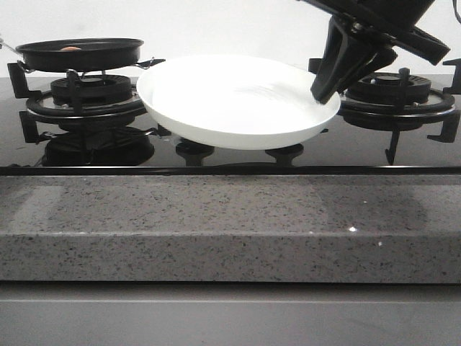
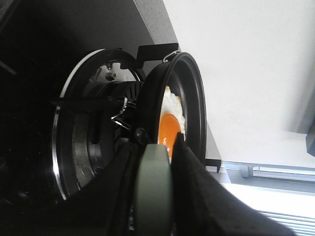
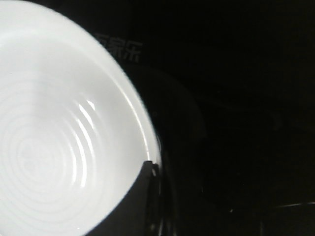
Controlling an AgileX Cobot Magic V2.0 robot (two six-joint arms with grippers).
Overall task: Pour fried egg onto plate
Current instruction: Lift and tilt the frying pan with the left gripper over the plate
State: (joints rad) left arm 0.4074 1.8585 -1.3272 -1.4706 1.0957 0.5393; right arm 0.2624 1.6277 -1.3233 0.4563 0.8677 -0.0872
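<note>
Up front, the plate [image 1: 238,101] hangs in the air above the black glass hob [image 1: 230,151], between the two burners, tilted a little so its inside faces the camera. The right claw [image 1: 322,92] comes down from the upper right and pinches the plate's right rim, holding it clear of the hob. The right wrist view adds what the front one blurs: faint concentric rings inside the plate [image 3: 59,147], and one dark finger [image 3: 140,196] lying over the rim, with the dark hob glass behind.

The pan [image 1: 79,52] sits far left over the left burner [image 1: 86,97], seemingly just above the grate. From the front only a sliver of the egg [image 1: 70,49] peeks over the pan's rim. The left wrist view shows it properly: the egg [image 2: 171,123] lies inside the pan [image 2: 192,98], white with an orange yolk, at the end nearest the handle. That view also shows the left claw [image 2: 156,169] closing around the grey-green handle [image 2: 155,191]; the front view does not show this claw at all. A speckled grey tabletop [image 1: 230,223] runs along the near edge.
</note>
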